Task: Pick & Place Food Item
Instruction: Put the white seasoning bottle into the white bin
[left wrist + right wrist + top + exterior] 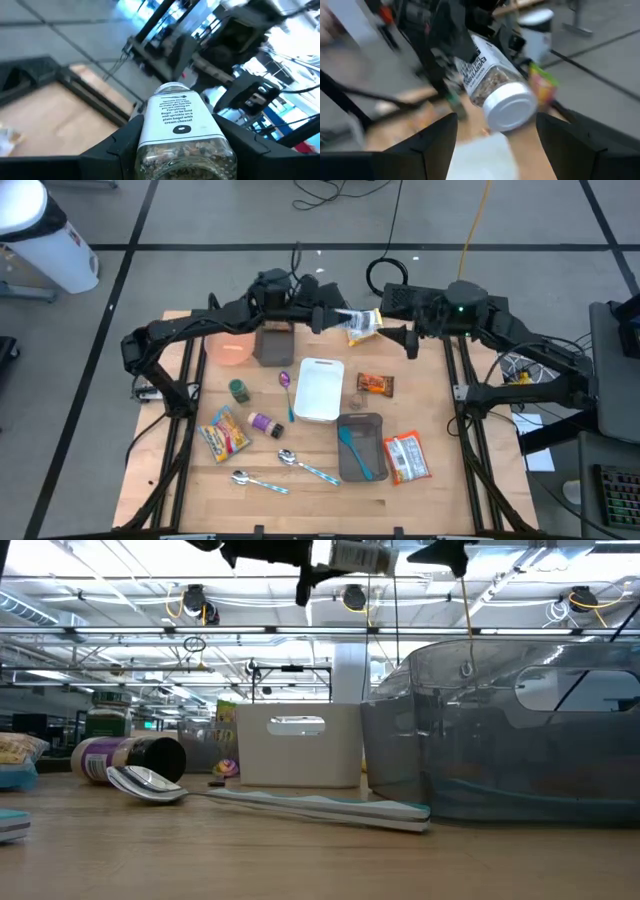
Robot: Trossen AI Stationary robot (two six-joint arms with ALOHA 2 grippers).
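Seasoning jar fills my left wrist view, pinched by the left tool, held aloft over the worktop's far edge. Its white cap points at my right tool, fingers spread just short of it. Jar's long axis probably runs tool to tool; right arm must close in.

Left gripper (aloft) gripping seasoning jar

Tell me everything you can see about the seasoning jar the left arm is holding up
The seasoning jar is clear, with a white cap, a white printed label and a speckled seed mix inside. The left gripper clamps its body, holding it on its side high above the table's far edge. The open right gripper faces its cap without touching.
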